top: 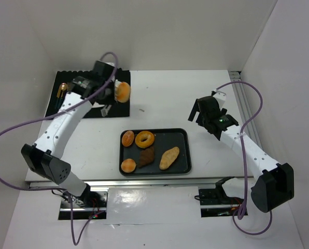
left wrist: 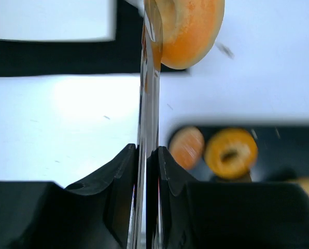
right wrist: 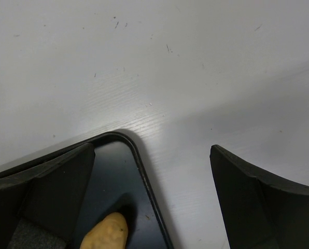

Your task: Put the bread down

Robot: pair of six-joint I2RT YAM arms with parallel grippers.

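The left gripper [left wrist: 148, 155] is clenched on a pair of thin metal tongs [left wrist: 149, 98], whose two blades run pressed together between the fingers. The tongs' far end grips a round bun [left wrist: 191, 31]. In the top external view this bun [top: 122, 92] appears at the right edge of a black mat [top: 66, 77] at the far left of the table [top: 206, 83]; it is held in the air, clear of the surface. A black tray [top: 181, 167] lies near the centre of the table, well apart from the held bun. It contains a second round bun [top: 127, 138], a ring doughnut [top: 144, 139], a dark brown piece [top: 146, 155], a third round bun [top: 128, 165] and an oblong loaf [top: 169, 157]. The right gripper [top: 204, 111] is released, jaws wide apart and grasping nothing, above bare table just beyond the tray's far right corner.
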